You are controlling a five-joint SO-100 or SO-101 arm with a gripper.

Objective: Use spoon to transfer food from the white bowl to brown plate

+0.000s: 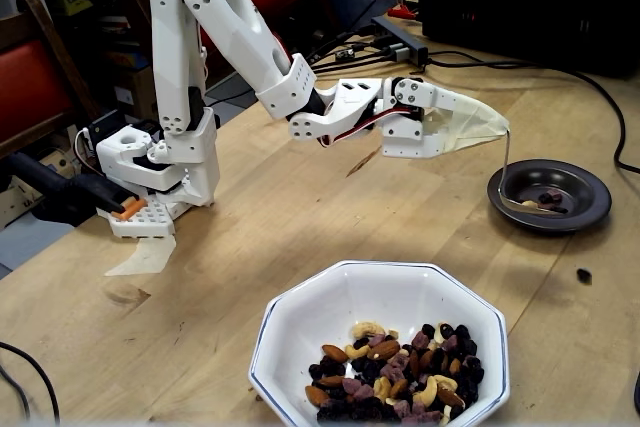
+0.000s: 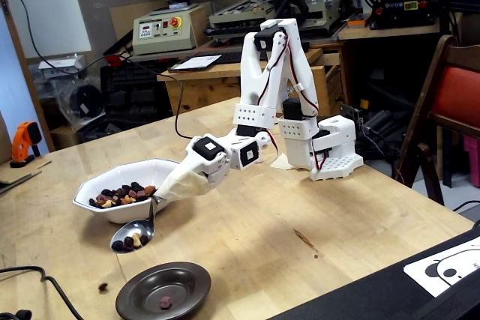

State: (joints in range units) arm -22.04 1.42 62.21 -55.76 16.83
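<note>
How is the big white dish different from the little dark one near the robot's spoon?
The white bowl is large, eight-sided and deep; the brown plate is small, round and shallow. The bowl is white with a thin blue rim line; the plate is glossy dark brown. The bowl holds a heap of food; the plate holds only a piece or two. Both sit flat on the wooden table.

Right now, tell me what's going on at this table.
The white arm's gripper holds a spoon with some food in it, tipping it at the brown plate. One piece lies in the plate, and one has landed on the table beside it. Most of the mix sits in the white bowl.
</note>
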